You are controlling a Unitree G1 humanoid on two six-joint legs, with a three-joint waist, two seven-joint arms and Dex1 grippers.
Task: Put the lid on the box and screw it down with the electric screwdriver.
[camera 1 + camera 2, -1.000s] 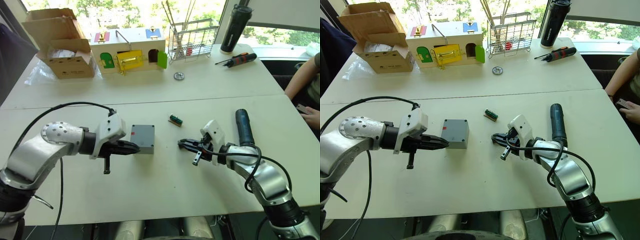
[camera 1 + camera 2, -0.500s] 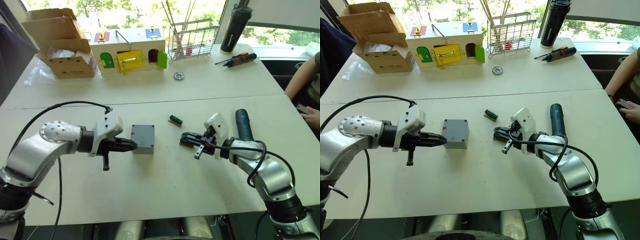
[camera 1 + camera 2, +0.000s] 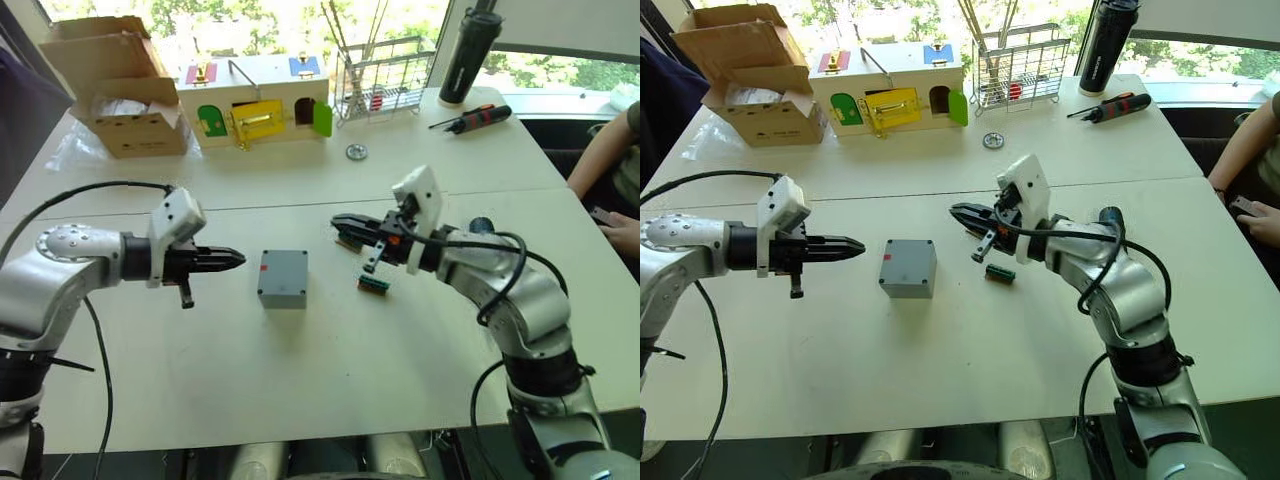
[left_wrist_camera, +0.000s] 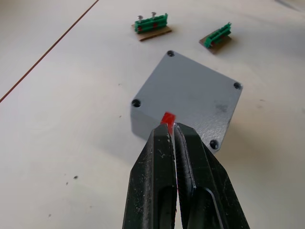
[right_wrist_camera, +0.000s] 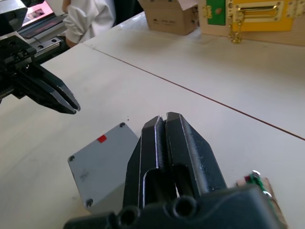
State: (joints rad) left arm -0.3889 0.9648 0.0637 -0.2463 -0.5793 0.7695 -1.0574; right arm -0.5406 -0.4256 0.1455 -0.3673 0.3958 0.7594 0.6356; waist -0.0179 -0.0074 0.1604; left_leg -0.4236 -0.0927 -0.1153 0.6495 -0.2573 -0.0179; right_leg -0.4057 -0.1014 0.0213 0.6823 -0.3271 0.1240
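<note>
White table [image 3: 330, 390]: both tools, left [image 3: 236, 258] and right [image 3: 338, 220], pressed together, empty, flanking box [image 3: 283, 278].

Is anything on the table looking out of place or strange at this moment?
Two small green parts lie loose on the table beside the box. The box's lid sits on it with empty screw holes at its corners. Nothing is spilled or broken.

Strong daylight came through the windows [image 3: 300, 20] at the far side, washing out the view outside. The white bench [image 3: 330, 370] was evenly bright, with only soft, faint shadows beneath the box [image 3: 283, 278]. In the left wrist view the left end effector [image 4: 172, 131] was sharp up close, while the box was slightly softer.
</note>
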